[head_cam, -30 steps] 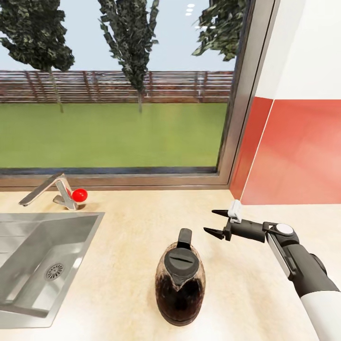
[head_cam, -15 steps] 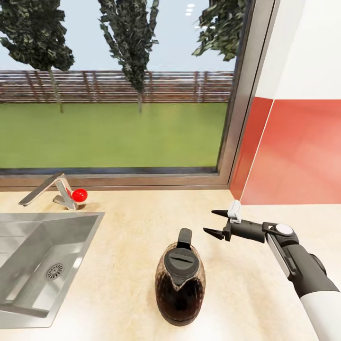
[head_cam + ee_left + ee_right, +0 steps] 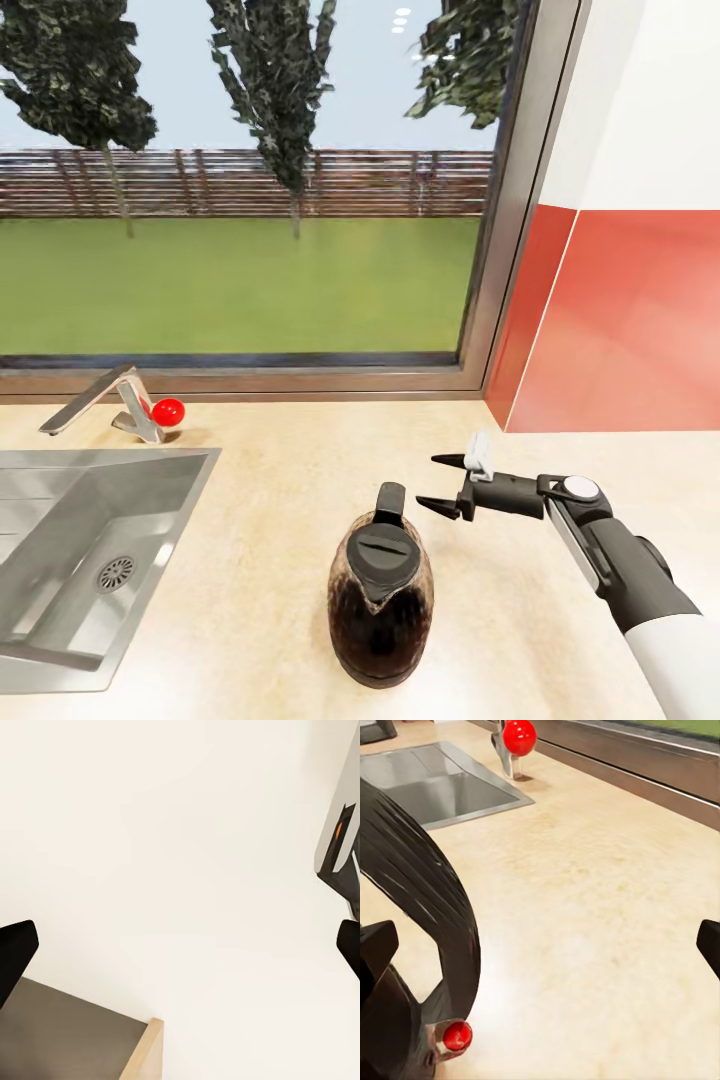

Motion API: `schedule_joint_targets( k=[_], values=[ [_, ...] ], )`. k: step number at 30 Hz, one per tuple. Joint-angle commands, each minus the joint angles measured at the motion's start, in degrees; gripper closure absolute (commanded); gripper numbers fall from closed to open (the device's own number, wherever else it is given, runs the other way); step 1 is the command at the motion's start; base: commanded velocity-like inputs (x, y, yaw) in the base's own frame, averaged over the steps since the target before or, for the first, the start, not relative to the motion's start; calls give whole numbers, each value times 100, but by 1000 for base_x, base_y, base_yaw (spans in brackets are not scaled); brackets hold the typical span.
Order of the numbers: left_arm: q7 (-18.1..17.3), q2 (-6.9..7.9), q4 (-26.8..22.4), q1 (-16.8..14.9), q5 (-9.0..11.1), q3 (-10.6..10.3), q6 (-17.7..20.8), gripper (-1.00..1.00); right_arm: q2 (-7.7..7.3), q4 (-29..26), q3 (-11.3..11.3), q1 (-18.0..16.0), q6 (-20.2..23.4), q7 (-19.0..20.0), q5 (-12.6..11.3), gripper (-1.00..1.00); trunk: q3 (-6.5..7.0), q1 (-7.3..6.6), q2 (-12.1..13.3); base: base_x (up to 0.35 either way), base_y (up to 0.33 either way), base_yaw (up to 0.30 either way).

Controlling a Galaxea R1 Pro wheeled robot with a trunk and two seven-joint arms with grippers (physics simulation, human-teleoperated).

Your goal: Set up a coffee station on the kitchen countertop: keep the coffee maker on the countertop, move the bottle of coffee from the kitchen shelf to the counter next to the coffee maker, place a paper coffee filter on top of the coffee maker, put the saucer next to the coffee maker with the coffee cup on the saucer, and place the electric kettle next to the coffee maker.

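The electric kettle (image 3: 380, 605), squat dark glass with a black lid and handle, stands upright on the beige countertop (image 3: 300, 470) near its front edge. My right gripper (image 3: 428, 481) hovers open just right of and behind the kettle's handle, apart from it. In the right wrist view the kettle's ribbed black handle (image 3: 435, 907) curves close in front of the open right gripper (image 3: 540, 945), with a small red switch (image 3: 457, 1035) at the handle's foot. The left gripper (image 3: 180, 945) is open over a plain pale surface, with nothing between its fingers.
A steel sink (image 3: 70, 560) is set into the counter at the left, with a faucet (image 3: 100, 400) and a red knob (image 3: 167, 411) behind it. A large window (image 3: 250, 200) runs along the back. A red-panelled wall (image 3: 620, 330) closes the right side.
My right gripper has moved a little to the left and nearer, closer to the kettle's handle. The kettle has not moved.
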Motion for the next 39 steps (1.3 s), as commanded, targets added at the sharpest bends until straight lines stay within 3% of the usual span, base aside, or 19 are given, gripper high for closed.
schedule_joint_targets(
  k=[1,39],
  values=[
    [7,-2,-8,2,-24,35,-11,-100,-7,2,17,-5,60,4,-53,-100,-10,3,-11,0,0,0],
    [7,-2,-8,2,-26,37,-11,-100,-15,494,9,-5,51,-22,-38,-100,-10,3,-11,0,14,0]
  ],
)
